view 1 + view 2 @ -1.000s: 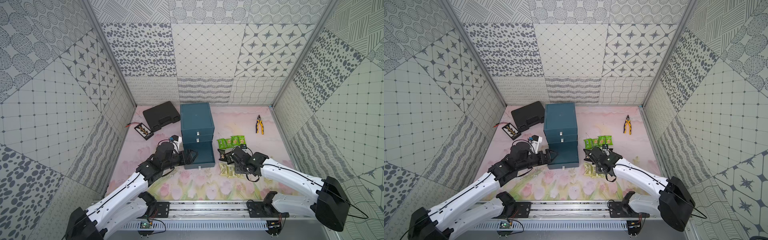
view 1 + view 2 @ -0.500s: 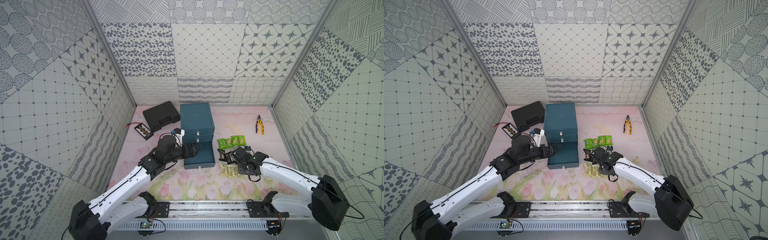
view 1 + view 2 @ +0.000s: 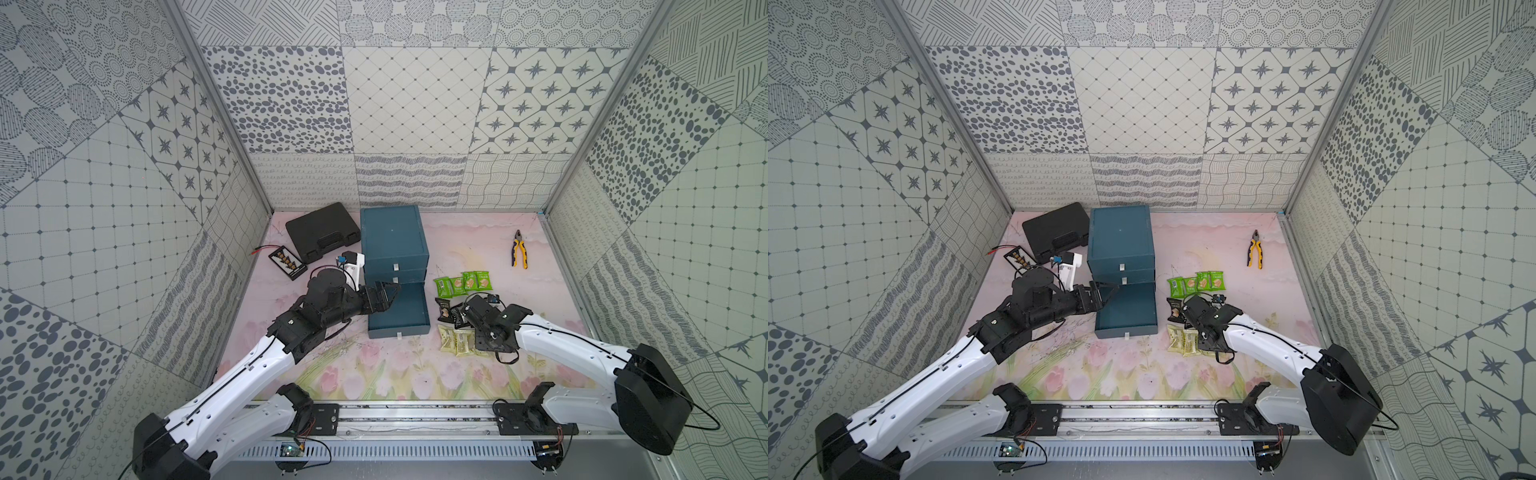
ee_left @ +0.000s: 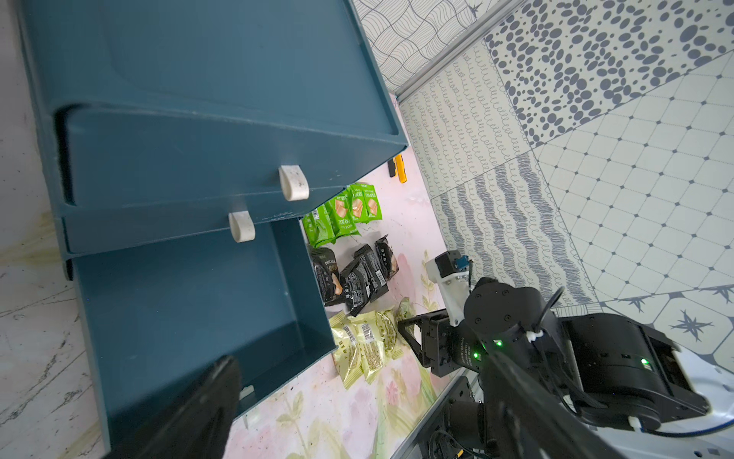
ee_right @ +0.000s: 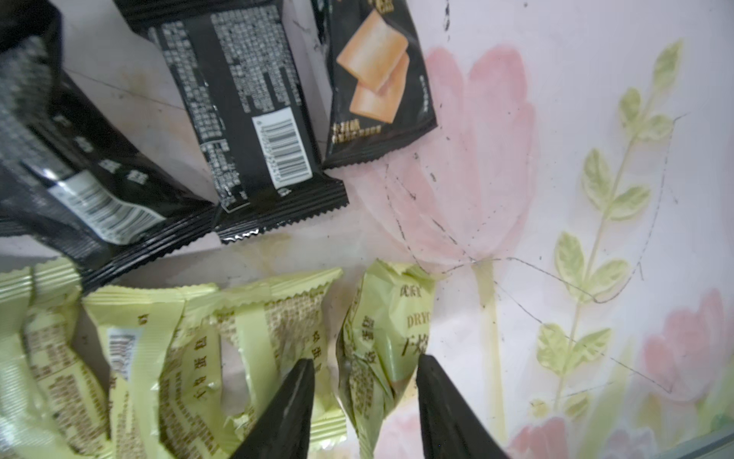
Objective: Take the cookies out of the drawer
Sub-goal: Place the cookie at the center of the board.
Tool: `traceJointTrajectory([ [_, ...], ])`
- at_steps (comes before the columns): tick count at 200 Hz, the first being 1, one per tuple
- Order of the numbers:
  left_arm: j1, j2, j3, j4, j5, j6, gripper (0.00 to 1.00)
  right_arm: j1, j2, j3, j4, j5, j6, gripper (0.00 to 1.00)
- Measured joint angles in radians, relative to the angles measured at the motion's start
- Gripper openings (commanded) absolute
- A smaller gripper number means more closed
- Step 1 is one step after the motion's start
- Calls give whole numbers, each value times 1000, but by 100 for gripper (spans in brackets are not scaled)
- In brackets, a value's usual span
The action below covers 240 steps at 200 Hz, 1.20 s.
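Straddling fingers (image 5: 286,417): spread either side of one pale packet (image 5: 381,337), not pinching it.
Right gripper (image 5: 365,359): low over the mat (image 5: 556,119).
Left gripper (image 3: 392,296): fingers apart, above the open drawer (image 3: 399,331).
Cookies (image 3: 463,284): green, black and pale rows on mat, beside drawer.

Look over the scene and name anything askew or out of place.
One pale yellow-green packet, between the parted jaws of the right gripper, stands crumpled on its edge, while the other pale packets lie flat beside it.
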Motion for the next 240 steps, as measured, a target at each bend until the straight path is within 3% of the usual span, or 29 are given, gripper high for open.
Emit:
traceJointTrajectory([
  [61,0,-37,3,-23,-32,20,99,-4,-81,-3,3,30,19,70],
  [117,0,-42,18,-37,-40,39,99,-183,-164,-87,115,-58,20,66],
  [181,0,-58,13,-53,-55,43,99,-211,-133,-109,222,-162,-8,59],
  [240,0,-67,13,-61,-62,45,99,-211,-86,-110,293,-203,-25,59],
])
